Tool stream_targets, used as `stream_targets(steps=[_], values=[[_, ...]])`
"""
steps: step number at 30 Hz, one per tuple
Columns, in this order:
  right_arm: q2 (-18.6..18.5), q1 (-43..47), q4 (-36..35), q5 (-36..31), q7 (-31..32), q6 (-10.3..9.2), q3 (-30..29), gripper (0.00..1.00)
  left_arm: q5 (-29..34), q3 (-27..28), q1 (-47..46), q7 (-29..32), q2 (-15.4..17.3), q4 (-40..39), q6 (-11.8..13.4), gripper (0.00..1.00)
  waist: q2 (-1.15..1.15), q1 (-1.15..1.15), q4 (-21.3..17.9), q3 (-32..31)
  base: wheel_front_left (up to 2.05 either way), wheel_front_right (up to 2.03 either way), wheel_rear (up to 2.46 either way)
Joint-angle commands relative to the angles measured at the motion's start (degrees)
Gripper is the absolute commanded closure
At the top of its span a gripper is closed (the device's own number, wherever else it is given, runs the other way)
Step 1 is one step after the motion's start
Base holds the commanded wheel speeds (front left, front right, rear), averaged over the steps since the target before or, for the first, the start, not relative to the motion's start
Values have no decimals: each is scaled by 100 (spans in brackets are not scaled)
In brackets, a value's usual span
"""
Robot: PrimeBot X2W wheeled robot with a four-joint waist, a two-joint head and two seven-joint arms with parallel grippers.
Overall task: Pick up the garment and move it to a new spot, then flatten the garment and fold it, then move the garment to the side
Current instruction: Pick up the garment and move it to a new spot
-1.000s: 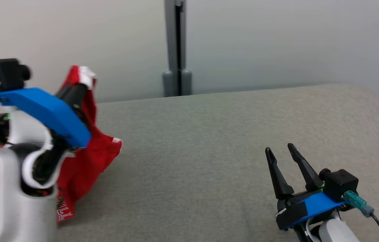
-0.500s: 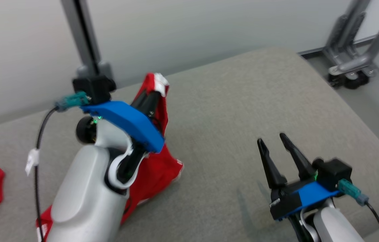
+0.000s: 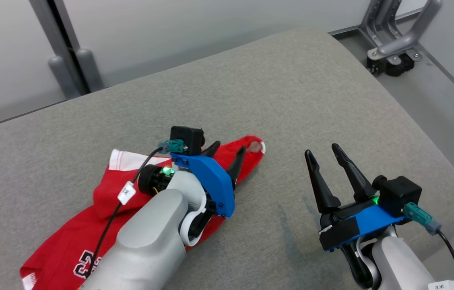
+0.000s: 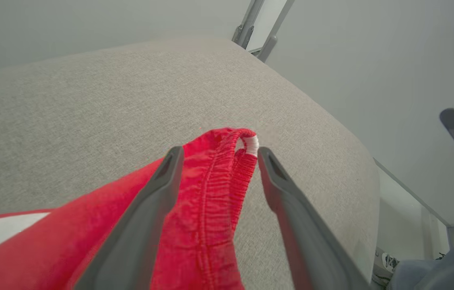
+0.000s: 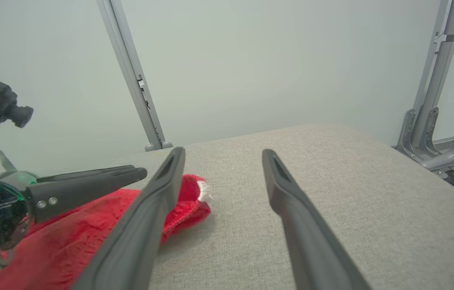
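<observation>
Right now we are holding our left gripper low over the garment, with its two fingers standing apart and nothing clamped between them. In the left wrist view the fingers are straddling the gathered elastic waistband; whether either one is touching the cloth, we cannot tell. The red garment is lying bunched in a long strip on the grey padded table. Its long axis is running diagonally in the head view, from the near left edge up toward the table's middle, and it is ending at the waistband corner, just past our left fingertips.

We are keeping our right gripper off to the right, jaws likewise spread and empty, well clear of the cloth and hovering over bare table. From its own wrist view the waistband corner is lying ahead and to the left.

We are judging the moving step done and the flattening as the one in hand. For that, the left arm is sitting right over the strip, while the right arm is farther from the waistband corner, so any spreading is probably going to pull across the strip's long axis, not along it.
</observation>
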Motion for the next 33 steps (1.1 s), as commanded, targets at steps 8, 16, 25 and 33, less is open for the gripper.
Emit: stream_targets(steps=[8,16,25,33], values=[[-132,152,77,-48,-20,0,-160,0,-232,-434,-530,-785,20,330,-47,0,-1,0,667,-297,0,0,0],[-207,345,20,-102,-20,0,-240,0,-61,-203,-513,-1577,475,174,75,0,-1,0,1244,-648,0,0,0],[-276,631,-52,-122,-20,0,-401,0,480,656,580,-1823,1589,-1356,898,0,-1,0,1759,-876,0,0,0],[-346,753,-101,-170,-20,1,-532,0,1253,1944,2274,-1821,1835,-3001,1397,0,-1,0,2045,-962,0,0,0]])
